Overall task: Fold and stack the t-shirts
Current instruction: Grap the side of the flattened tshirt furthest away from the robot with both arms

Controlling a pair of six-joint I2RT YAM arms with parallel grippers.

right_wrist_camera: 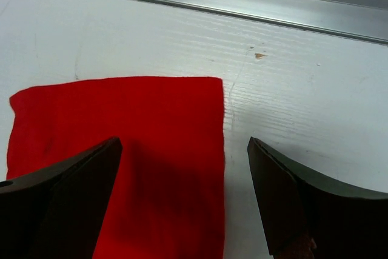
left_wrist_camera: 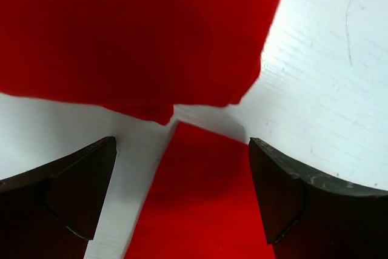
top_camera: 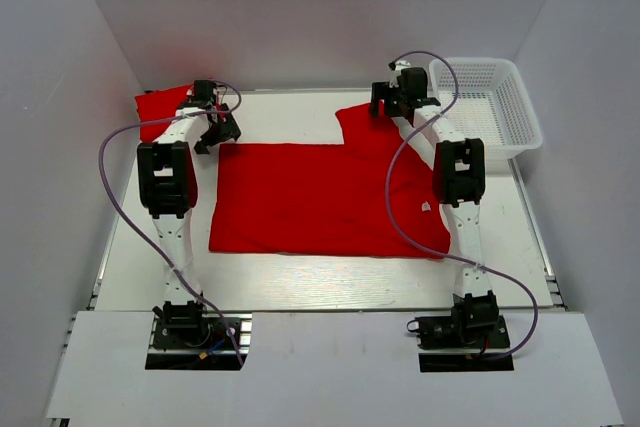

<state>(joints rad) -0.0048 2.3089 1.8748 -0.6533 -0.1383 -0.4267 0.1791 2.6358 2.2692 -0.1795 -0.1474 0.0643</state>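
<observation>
Left gripper: jaws are spread wide and nothing is gripped.
Between left jaws: a corner of the spread t-shirt is seen in the left wrist view, with bare table only at its left.
Ahead of left jaws: the second t-shirt is seen as a red mass, its near edge almost meeting the corner below. Whether they touch cannot be told.
Right gripper: jaws are spread wide and nothing is held.
Between right jaws: the sleeve of the spread t-shirt is laid flat. It passes under the left finger, and its right edge falls short of the right finger.
Under right finger of right jaws: only white table is seen.
Ahead of right jaws: the sleeve's end is seen first, then bare table, then a metal rail.
Finger contact with cloth: it cannot be told for either gripper.
Spread t-shirt: it is laid flat mid-table between the two arms and appears partly folded into a wide rectangle.
Second t-shirt, top view: it is bunched in the far left corner, beyond the left jaws.
Mesh basket: it is set to the right of the right jaws, at the far right table edge, apart from the shirts.
</observation>
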